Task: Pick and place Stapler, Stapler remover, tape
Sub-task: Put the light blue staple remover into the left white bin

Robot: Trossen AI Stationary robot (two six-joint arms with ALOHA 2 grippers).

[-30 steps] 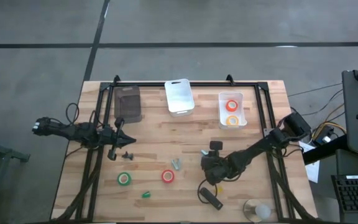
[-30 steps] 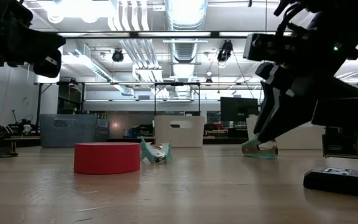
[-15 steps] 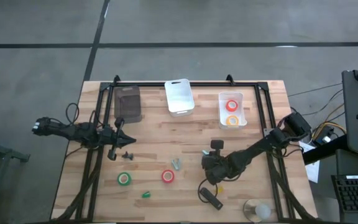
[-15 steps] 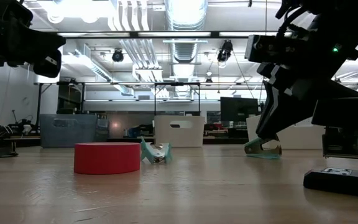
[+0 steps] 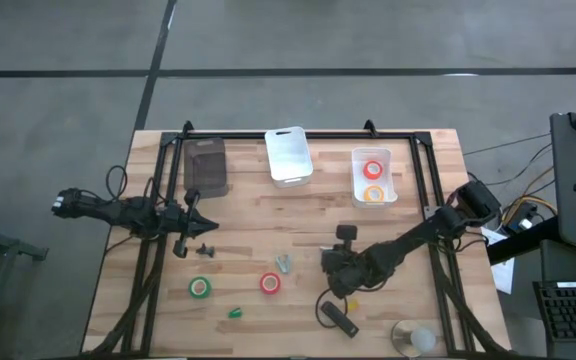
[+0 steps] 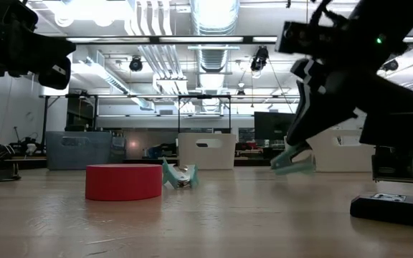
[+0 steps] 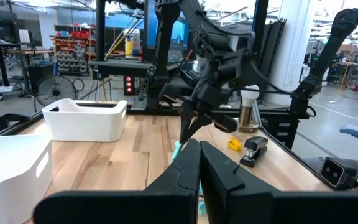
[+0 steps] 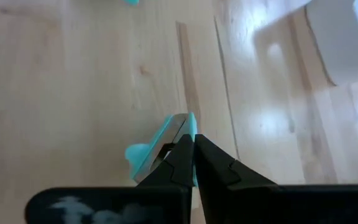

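My right gripper (image 8: pixel 193 142) is shut on a teal staple remover (image 8: pixel 160 144) and hangs over the table's right middle (image 5: pixel 334 276). A second teal staple remover (image 5: pixel 284 264) lies on the wood beside a red tape roll (image 5: pixel 270 283). A green tape roll (image 5: pixel 200 288) lies flat farther left. The black stapler (image 5: pixel 340 318) rests near the front edge. A red roll (image 5: pixel 373 169) and an orange-yellow roll (image 5: pixel 373 194) sit in a clear bin. My left gripper (image 7: pixel 199 163) is shut and waits at the table's left (image 5: pixel 206 224). My right gripper pinches the teal staple remover between its two fingertips, at the remover's metal-jawed end (image 8: pixel 180 127). The fingers slant down at it from above. The remover (image 6: pixel 292 160) is lifted clear of the table and sits tilted below the fingers.
At the far edge stand a dark bin (image 5: pixel 206 165), a white bin (image 5: pixel 288 155) and the clear bin (image 5: pixel 386 160). A small green piece (image 5: pixel 236 312) lies near the front, and a small yellow object (image 7: pixel 234 144) lies by the stapler. A round clear thing (image 5: pixel 414 338) sits at the front right corner.
My right gripper has risen and shifted a little toward the table's left, and has closed. The teal staple remover in it has come up off the wood and now hangs tilted clear of the table. Everything else has kept still.
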